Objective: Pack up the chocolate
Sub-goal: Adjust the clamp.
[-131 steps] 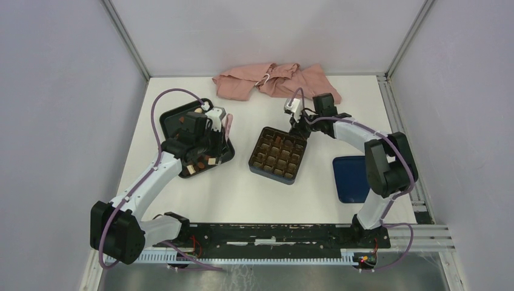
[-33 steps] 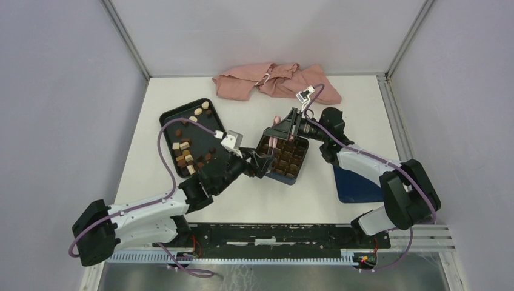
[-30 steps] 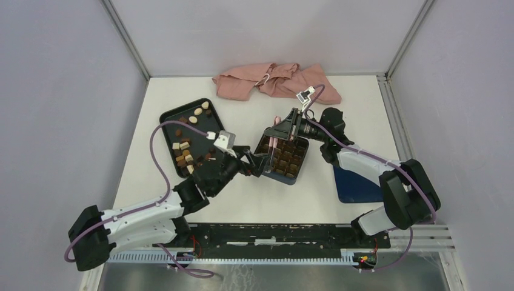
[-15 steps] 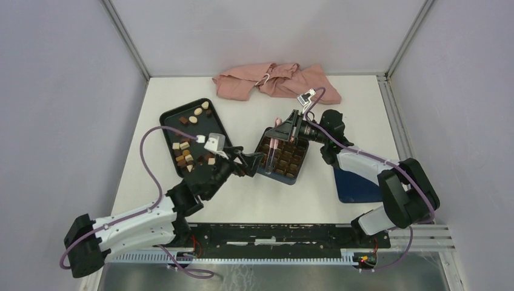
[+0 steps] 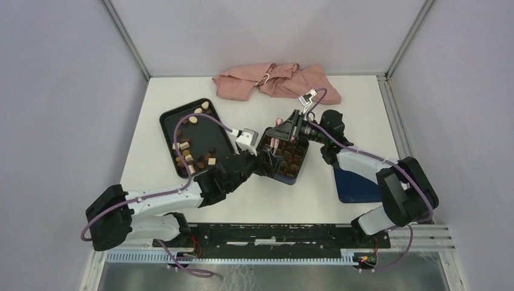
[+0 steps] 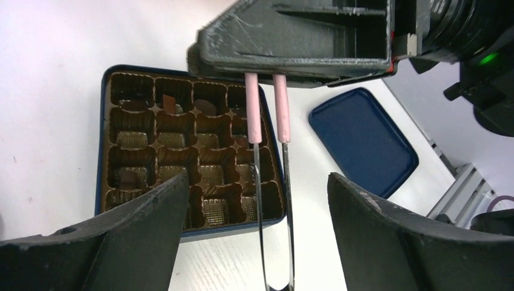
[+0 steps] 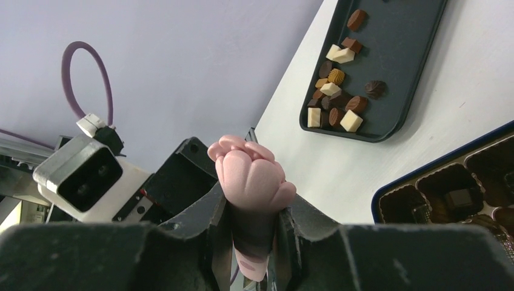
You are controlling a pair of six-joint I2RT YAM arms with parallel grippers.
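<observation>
L claw (image 6: 257,182) spread wide, gripping nothing, at box (image 5: 290,176) near edge. R claw (image 7: 254,224) clenched on pink-handled tweezers (image 6: 253,115) above box cells. Few pcs in box; most chocolate (image 5: 185,159) in black tray (image 5: 173,118), counter (image 5: 254,203) left.

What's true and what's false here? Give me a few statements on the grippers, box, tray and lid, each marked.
1. The right gripper is clamped on pink-handled tweezers. True.
2. Loose chocolate lies on the black tray. True.
3. The left gripper is shut on a piece. False: its jaws stand wide open with nothing held.
4. Every cell of the box is filled. False: only a few cells hold pieces; most are bare.
5. A pink cloth lies at the far edge of the table. True.
6. The blue lid sits on the box. False: it lies flat on the table, apart from the box.
</observation>
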